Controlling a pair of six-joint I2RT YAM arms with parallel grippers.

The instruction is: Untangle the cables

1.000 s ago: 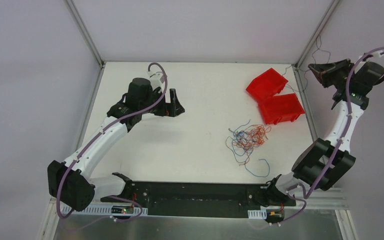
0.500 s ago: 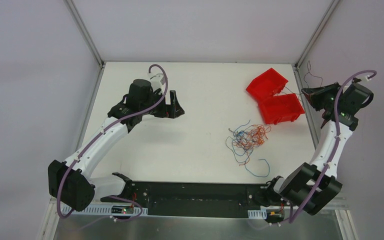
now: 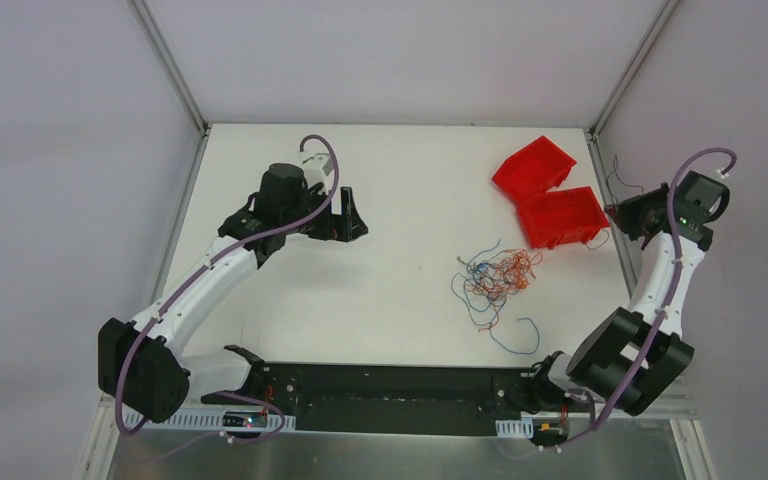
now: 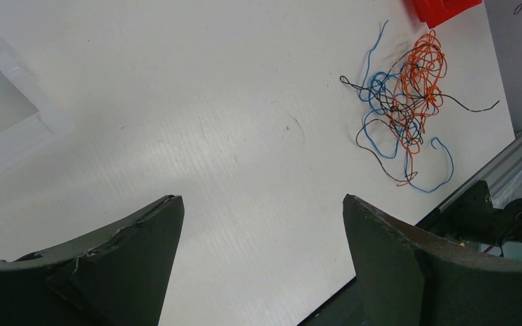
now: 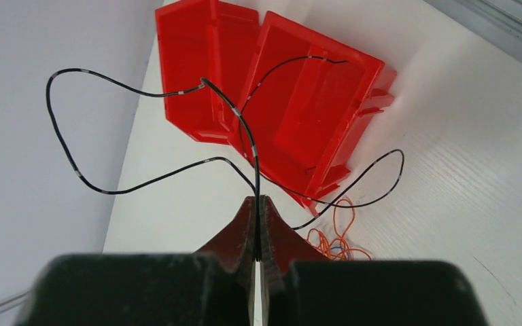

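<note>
The right gripper [image 5: 256, 204] hides most of the tangled cables [image 5: 326, 243]; the left wrist view's top edge cuts off a red bin [image 4: 442, 8].

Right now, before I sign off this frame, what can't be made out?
- Top view: tangle of thin blue, orange and black wires, too small to trace which strand crosses which.
- Right wrist view: that tangle is mostly hidden behind the shut right end effector; whether it pinches one thin black wire or several is hidden at its tips.
- Left wrist view: red plastic bins, cut off by the top edge.
</note>
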